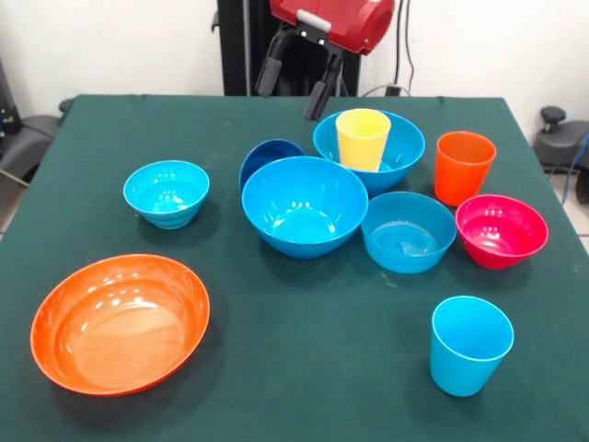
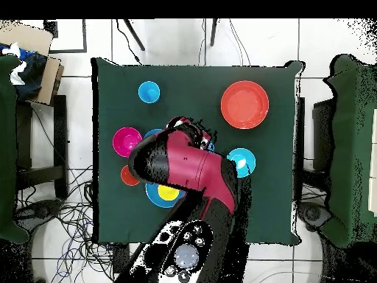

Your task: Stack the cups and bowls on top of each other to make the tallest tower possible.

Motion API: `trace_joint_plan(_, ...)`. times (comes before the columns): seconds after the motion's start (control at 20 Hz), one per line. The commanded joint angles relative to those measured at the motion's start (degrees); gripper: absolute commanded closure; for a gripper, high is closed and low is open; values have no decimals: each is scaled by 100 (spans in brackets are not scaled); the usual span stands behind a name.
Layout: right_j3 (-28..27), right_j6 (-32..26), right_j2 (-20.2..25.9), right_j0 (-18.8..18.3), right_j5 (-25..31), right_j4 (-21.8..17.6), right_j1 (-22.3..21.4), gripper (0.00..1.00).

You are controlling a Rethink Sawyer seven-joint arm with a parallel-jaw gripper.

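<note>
My gripper hangs open and empty above the middle of the table. The yellow cup stands upright inside a large blue bowl. The second large blue bowl sits in front, with the small dark blue bowl tilted against its back. The medium light blue bowl and magenta-red bowl sit to the right, with the orange cup behind them. The light blue cup stands near right. The cyan bowl and wide orange bowl are on the left.
In the overhead view the red arm covers the middle cluster; the orange bowl, cyan bowl, magenta-red bowl, light blue cup and yellow cup show around it. Chairs and cables surround the green table.
</note>
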Motion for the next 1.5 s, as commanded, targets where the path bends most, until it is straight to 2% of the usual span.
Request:
trace_joint_plan(0.05,625,-2206,2267,-1752,1779,-328,-979,0)
trace_joint_plan(0.25,1007,-2332,2484,-2236,1531,-606,-1181,0)
trace_joint_plan(0.35,1070,-2290,2642,-2492,1362,-802,-1132,0)
trace_joint_plan(0.45,1019,-2238,2775,-2718,1215,-1000,-1038,0)
trace_joint_plan(0.5,809,-2165,2846,-2798,1144,-1107,-805,0)
trace_joint_plan(0.55,828,-2134,2910,-2920,1046,-1198,-778,0)
trace_joint_plan(0.6,661,-1949,2944,-2870,950,-1282,-511,0)
trace_joint_plan(0.65,652,-1943,3032,-2976,870,-1359,-467,0)
trace_joint_plan(0.8,538,-1539,3064,-2827,818,-1497,-200,0)
trace_joint_plan(1.1,548,-1119,3213,-2806,675,-1635,-49,0)
trace_joint_plan(1.5,256,-655,3201,-2409,1230,-1407,-271,0)
